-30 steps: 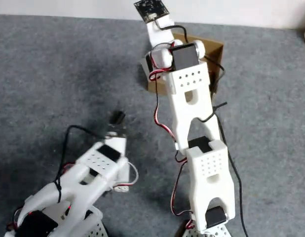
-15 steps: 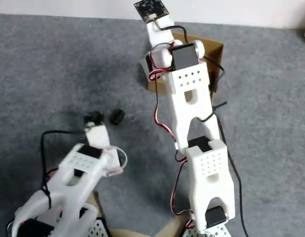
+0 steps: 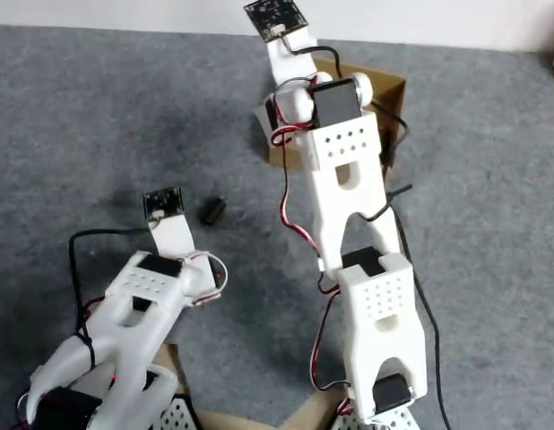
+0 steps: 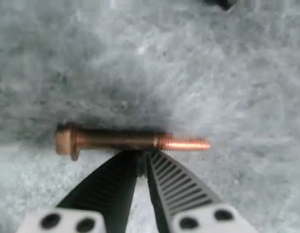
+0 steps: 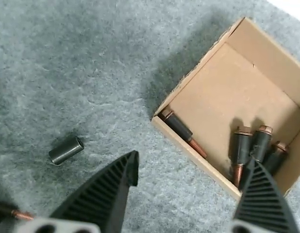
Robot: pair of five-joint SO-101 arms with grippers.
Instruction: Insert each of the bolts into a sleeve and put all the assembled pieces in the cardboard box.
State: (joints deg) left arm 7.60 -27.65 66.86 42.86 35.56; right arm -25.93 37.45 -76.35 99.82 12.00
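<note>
**Bolt pinched, last sleeve loose on the desk**

The left claw (image 4: 142,154) is closed narrow on the copper bolt (image 4: 116,140), gripping the smooth shank about midway, with head and threaded end both free. The bolt looks rigid, dense and slick, so in such a tip pinch it may swivel. The mid-shank hold seems sound, since it leaves the threads clear for entry.

The black sleeve (image 5: 66,149) lies on its side on the grey desk (image 3: 80,107), apart from the cardboard box (image 5: 237,87). It is round and likely to roll, so it is best taken across its outer wall, with the bore left open.

The right claw (image 5: 193,162) hangs wide and empty above the box edge. Four assembled pieces (image 5: 181,128) lie inside.
</note>
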